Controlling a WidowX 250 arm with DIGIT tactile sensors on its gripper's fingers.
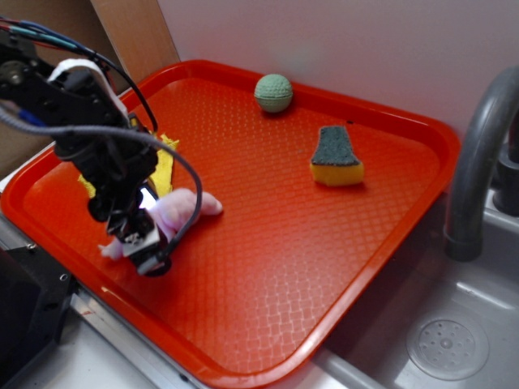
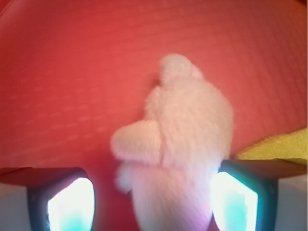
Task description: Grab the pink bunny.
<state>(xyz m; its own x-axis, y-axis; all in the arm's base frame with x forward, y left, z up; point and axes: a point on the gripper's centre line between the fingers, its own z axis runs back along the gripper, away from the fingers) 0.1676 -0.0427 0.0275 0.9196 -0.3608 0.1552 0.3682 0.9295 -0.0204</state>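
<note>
The pink bunny (image 1: 185,207) lies on its side at the left of the red tray (image 1: 268,267). My gripper (image 1: 151,229) is lowered over the bunny's near end, with its jaws open and one on each side of the toy. In the wrist view the bunny (image 2: 185,144) fills the gap between the fingers (image 2: 72,204). It touches the right finger and leaves a gap at the left one. The gripper (image 2: 154,204) is not closed on it.
A yellow cloth (image 1: 165,168) lies just behind the bunny and also shows at the right edge of the wrist view (image 2: 281,147). A green ball (image 1: 273,92) and a green-and-yellow sponge (image 1: 336,156) sit at the tray's far side. A grey faucet (image 1: 478,154) and sink (image 1: 454,324) are to the right.
</note>
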